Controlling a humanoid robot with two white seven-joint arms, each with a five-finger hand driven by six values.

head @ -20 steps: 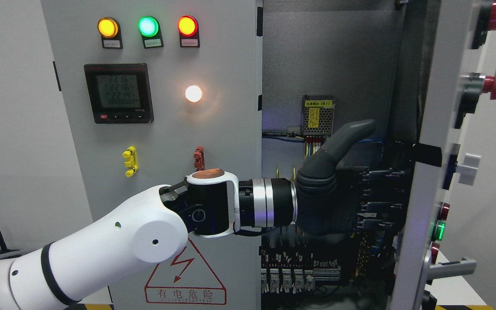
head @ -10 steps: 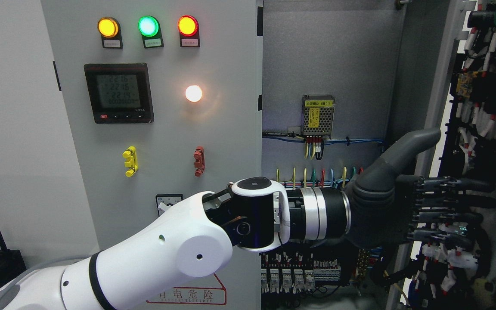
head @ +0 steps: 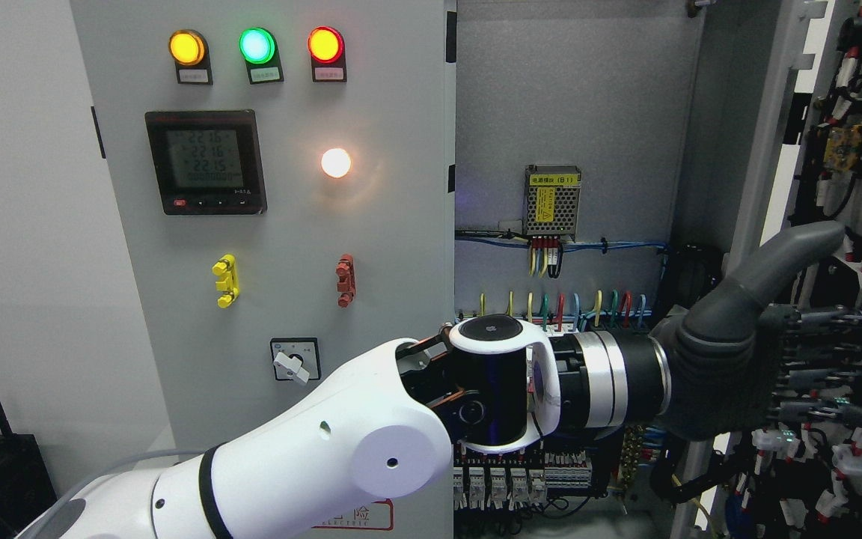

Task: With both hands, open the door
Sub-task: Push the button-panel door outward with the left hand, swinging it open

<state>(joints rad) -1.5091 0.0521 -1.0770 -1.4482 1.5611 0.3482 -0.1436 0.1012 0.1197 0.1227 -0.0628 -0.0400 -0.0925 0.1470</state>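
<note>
The fingers (head: pixel 835 352) of the left hand (head: pixel 753 367) are extended straight and roughly level, pointing toward the picture's right, grasping nothing. The thumb (head: pixel 783 262) stands raised and angled up to the right. The fingers lie flat against the inner face of the right door (head: pixel 861 224), which is swung wide open at the right edge of the view, its back crowded with black components and red-and-white wiring. Whether the fingertips press the door panel itself or only the fittings on it cannot be determined.

Behind the hand, a black and silver wrist (head: pixel 595 378) joins a white forearm (head: pixel 341 457), which enters from the lower left and crosses in front of the cabinet.

The cabinet interior (head: pixel 573 112) is exposed: a power supply unit (head: pixel 552 191) with a yellow label, coloured wires below it, and rows of terminals along the bottom.

The left door (head: pixel 393 247) appears closed. It carries amber, green and red lamps, a digital meter (head: pixel 205 162), a lit white lamp (head: pixel 336 162), yellow and red fittings, and a rotary switch (head: pixel 295 361).

The right hand is not in view.
</note>
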